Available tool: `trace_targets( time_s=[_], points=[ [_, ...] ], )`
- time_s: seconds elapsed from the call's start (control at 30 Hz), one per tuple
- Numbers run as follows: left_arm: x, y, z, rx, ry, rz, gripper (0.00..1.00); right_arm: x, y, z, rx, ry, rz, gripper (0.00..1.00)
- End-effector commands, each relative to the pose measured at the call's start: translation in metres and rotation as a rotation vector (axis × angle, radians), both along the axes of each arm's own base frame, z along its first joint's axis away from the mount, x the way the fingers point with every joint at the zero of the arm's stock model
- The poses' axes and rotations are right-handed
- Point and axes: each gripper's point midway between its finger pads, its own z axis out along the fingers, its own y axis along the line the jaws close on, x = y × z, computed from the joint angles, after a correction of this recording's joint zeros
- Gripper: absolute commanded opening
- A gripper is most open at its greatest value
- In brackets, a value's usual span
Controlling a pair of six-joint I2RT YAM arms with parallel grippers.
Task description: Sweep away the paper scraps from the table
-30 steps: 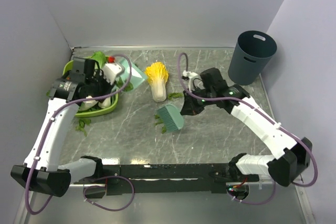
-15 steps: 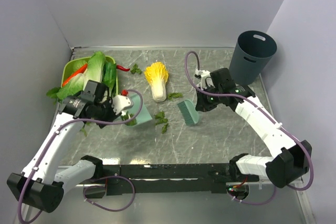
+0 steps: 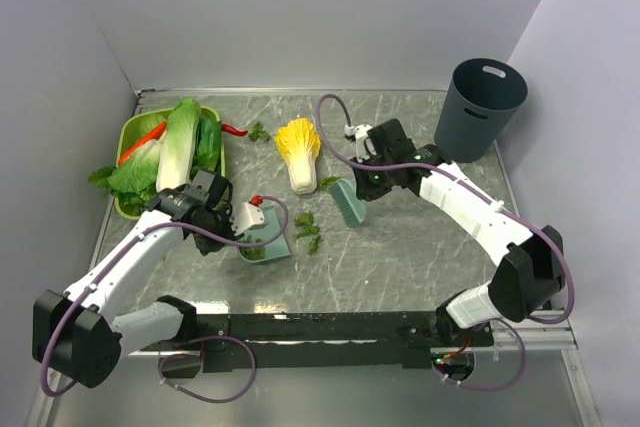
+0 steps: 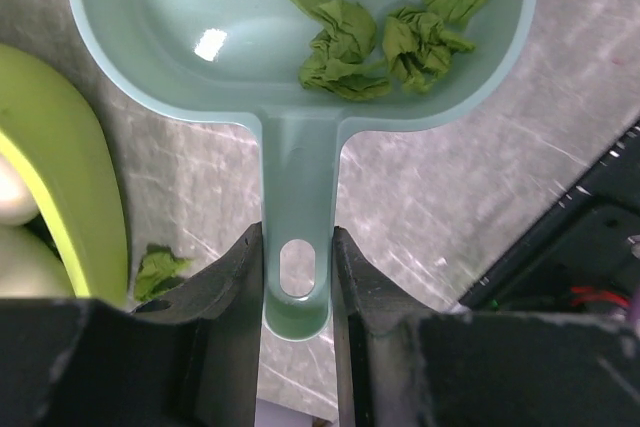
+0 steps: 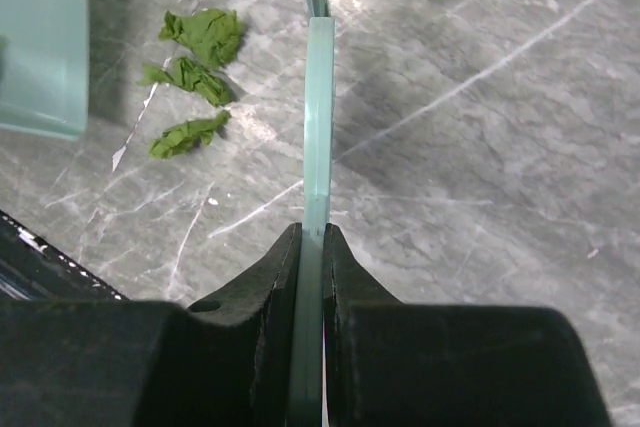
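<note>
Three small crumpled dark-green paper scraps (image 5: 188,79): loose on the grey-green marble-patterned counter (image 3: 420,257), between dustpan and brush; further scraps lie inside the pan (image 4: 345,42), by the cabbage half and beside the tray
Teal plastic dustpan (image 4: 300,37): low on the counter, mouth towards the loose scraps
Left hand (image 4: 297,247): clamped on the dustpan's handle, one finger each side of the hanging hole
Teal flat brush (image 3: 348,203): right of the loose scraps, seen edge-on from the wrist; whether it touches the counter cannot be told
Right hand (image 5: 311,242): closed tight on the brush's thin edge
Yellow-topped cabbage half (image 3: 299,152): just behind the brush
Lime-green tray (image 3: 128,132): far left, heaped with leafy cabbages
Dark grey round bin (image 3: 480,107): far right corner
</note>
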Motion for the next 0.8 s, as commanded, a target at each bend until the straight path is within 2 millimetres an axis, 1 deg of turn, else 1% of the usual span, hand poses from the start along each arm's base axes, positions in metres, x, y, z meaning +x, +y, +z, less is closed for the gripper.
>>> trace_targets(
  time_s=[0.0,0.07,0.17,0.2,0.4,0.5,0.57,0.6,0.63,0.7,0.73,0.77],
  points=[
    [0.021,-0.004,-0.005,0.013,-0.083,-0.016,0.01,0.012,0.026,0.014,0.005,-0.073,0.034,0.00],
    [0.024,-0.004,-0.009,0.023,-0.087,-0.015,0.01,0.007,0.040,0.010,-0.004,-0.079,0.085,0.00],
    [0.026,-0.004,-0.015,0.031,-0.079,-0.014,0.01,0.008,0.054,0.009,-0.024,-0.107,0.122,0.00],
    [0.025,-0.005,-0.018,0.034,-0.069,-0.010,0.01,0.006,0.062,0.008,-0.029,-0.111,0.143,0.00],
    [0.022,-0.010,-0.029,0.025,-0.047,-0.020,0.01,0.013,0.084,0.001,-0.054,-0.121,0.181,0.00],
    [0.022,-0.014,-0.035,0.017,-0.039,-0.026,0.01,0.010,0.098,0.001,-0.018,-0.092,0.199,0.00],
    [0.023,-0.017,-0.038,0.014,-0.033,-0.030,0.01,0.004,0.107,0.003,0.024,-0.062,0.216,0.00],
    [0.027,-0.020,-0.038,0.007,-0.042,-0.027,0.01,0.003,0.112,0.007,0.046,-0.054,0.227,0.00],
    [0.028,-0.022,-0.040,0.006,-0.031,-0.025,0.01,-0.004,0.120,0.011,0.090,-0.028,0.254,0.00],
    [0.031,-0.027,-0.039,-0.008,-0.034,-0.023,0.01,-0.011,0.129,0.019,0.142,-0.009,0.296,0.00],
    [0.032,-0.028,-0.041,-0.011,-0.027,-0.023,0.01,-0.019,0.135,0.024,0.185,0.022,0.302,0.00],
    [0.033,-0.030,-0.041,-0.015,-0.028,-0.024,0.01,-0.020,0.137,0.026,0.203,0.027,0.308,0.00]
  ],
)
